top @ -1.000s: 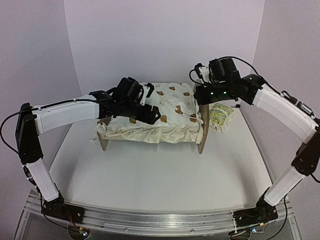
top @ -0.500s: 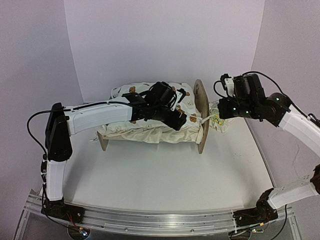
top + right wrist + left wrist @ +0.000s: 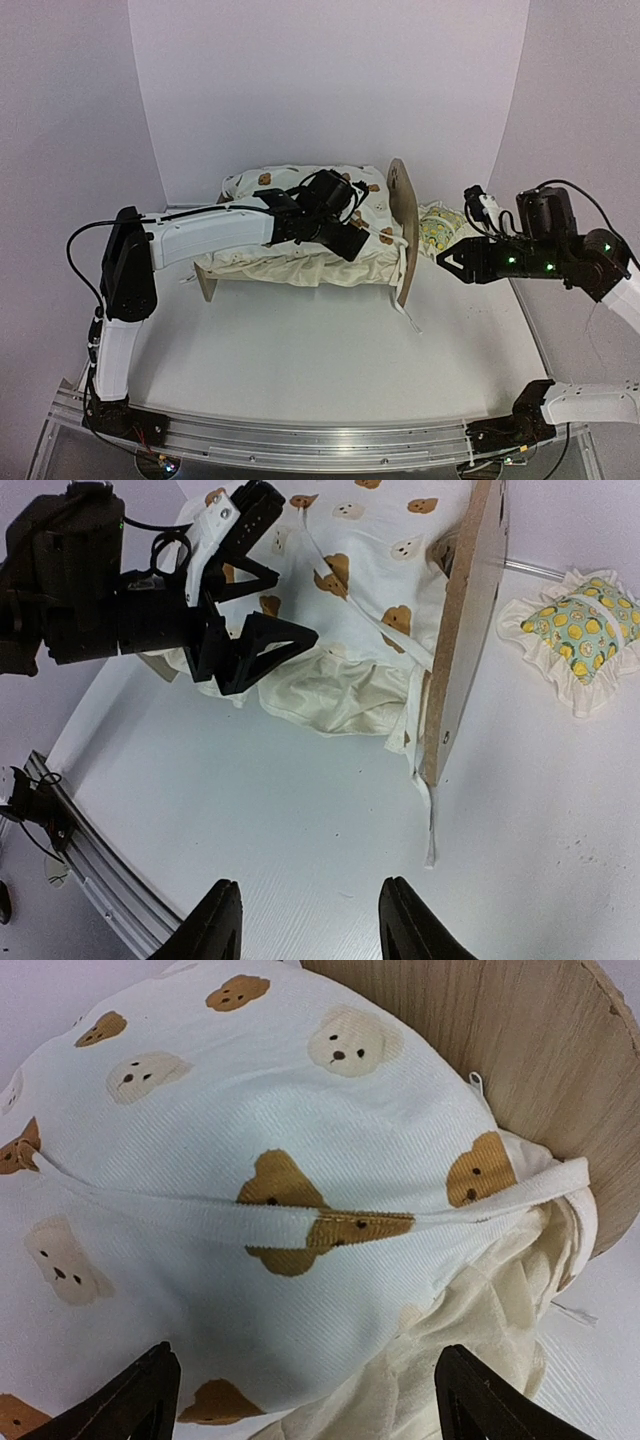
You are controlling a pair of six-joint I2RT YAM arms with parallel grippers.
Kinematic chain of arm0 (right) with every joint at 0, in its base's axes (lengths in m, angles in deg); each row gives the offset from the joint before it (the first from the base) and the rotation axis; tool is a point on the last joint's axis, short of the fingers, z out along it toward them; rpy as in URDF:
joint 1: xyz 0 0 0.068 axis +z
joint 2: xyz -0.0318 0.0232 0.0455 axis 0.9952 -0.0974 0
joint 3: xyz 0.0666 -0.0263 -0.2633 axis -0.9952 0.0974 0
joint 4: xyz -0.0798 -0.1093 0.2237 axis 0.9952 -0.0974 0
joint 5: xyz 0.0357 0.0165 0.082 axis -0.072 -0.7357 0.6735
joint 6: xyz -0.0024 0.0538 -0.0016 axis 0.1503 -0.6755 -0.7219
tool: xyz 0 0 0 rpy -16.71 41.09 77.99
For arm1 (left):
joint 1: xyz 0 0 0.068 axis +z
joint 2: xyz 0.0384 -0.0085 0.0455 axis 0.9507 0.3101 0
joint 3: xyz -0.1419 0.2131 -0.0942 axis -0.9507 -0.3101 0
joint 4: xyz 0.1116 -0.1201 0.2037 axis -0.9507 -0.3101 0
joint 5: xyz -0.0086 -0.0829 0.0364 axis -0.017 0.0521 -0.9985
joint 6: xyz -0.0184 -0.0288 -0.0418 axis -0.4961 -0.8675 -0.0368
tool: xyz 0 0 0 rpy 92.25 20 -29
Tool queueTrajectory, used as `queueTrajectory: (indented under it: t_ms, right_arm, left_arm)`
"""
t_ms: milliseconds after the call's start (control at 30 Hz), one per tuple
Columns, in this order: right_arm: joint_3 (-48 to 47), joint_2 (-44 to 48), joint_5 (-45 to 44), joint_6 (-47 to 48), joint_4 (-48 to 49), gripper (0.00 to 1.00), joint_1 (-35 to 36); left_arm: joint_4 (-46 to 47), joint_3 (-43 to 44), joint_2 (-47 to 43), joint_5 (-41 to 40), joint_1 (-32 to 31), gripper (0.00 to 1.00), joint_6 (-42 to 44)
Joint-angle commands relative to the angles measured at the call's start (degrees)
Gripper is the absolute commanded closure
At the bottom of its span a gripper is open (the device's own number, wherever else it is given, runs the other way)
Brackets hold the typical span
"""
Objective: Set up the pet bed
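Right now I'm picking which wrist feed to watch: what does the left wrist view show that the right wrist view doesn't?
Only the left wrist view: the zipper pull at the seam of the bear-print cushion. Only the right wrist view: the lemon-print pillow on the table outside the bed, and the loose end of the strap on the table. Both: the cushion, the pet bed's end board, and the open left claw.

The cushion (image 3: pixel 250 1110) partly covers the base of the pet bed (image 3: pixel 403 215). The picture's lower edge crops the left gripper (image 3: pixel 305 1355) in its wrist view, leaving only the finger ends. The right gripper (image 3: pixel 310 883) is cropped likewise.
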Motion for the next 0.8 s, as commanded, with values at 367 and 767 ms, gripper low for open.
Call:
queueTrajectory:
  t_ms: [367,767]
  right_arm:
    - [-16.61,-18.77,2.41,2.14,1.79,0.48,0.03]
    - [-40.77,-46.51,5.61,6.31,3.68,0.45,0.06]
  left_arm:
    - [0.76,-5.90,-6.76,-15.86,-0.05,0.06,0.74]
    - [5.66,-30.79,-26.32,-14.47,0.13,0.04,-4.17]
